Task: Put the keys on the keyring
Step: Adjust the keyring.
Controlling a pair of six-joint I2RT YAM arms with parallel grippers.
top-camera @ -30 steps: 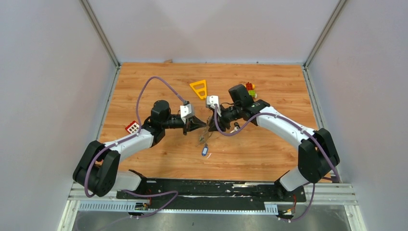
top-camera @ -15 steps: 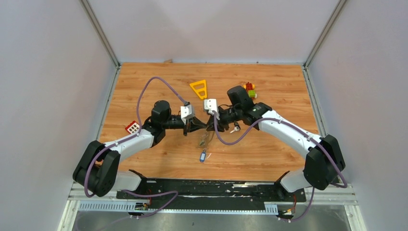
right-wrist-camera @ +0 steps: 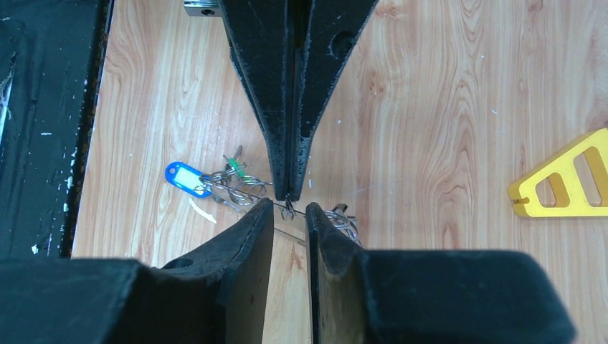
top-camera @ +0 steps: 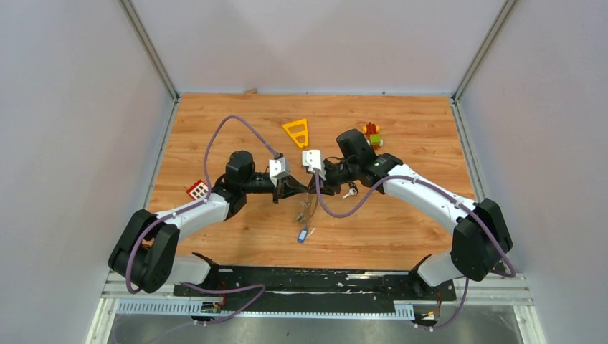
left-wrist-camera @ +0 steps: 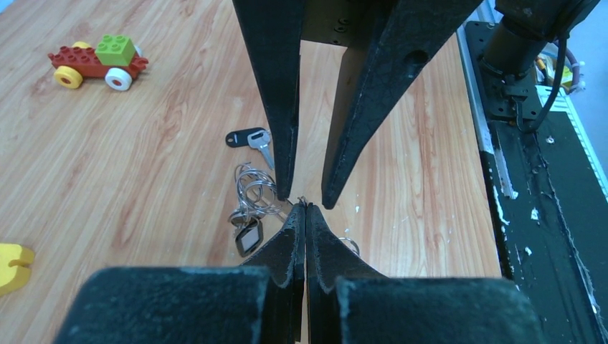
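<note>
so the left pincer [left-wrist-camera: 306, 211] is squeezed together on the thin wire of the keyring [right-wrist-camera: 247, 190], right pincer [right-wrist-camera: 289, 209] slightly apart straddling it, and the keys [top-camera: 304, 215] trail toward the near edge of the bench [top-camera: 236, 122], blue tag [right-wrist-camera: 183, 177] last, well apart from the yellow triangle [top-camera: 296, 132].

Keys [top-camera: 305, 213] in front of triangle frame [top-camera: 296, 132] and toy car [top-camera: 373, 134].

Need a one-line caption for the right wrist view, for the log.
Left gripper, fingers shut, pinches the keyring wire between the right gripper's open fingers, blue-tagged keys bunched alongside.
</note>
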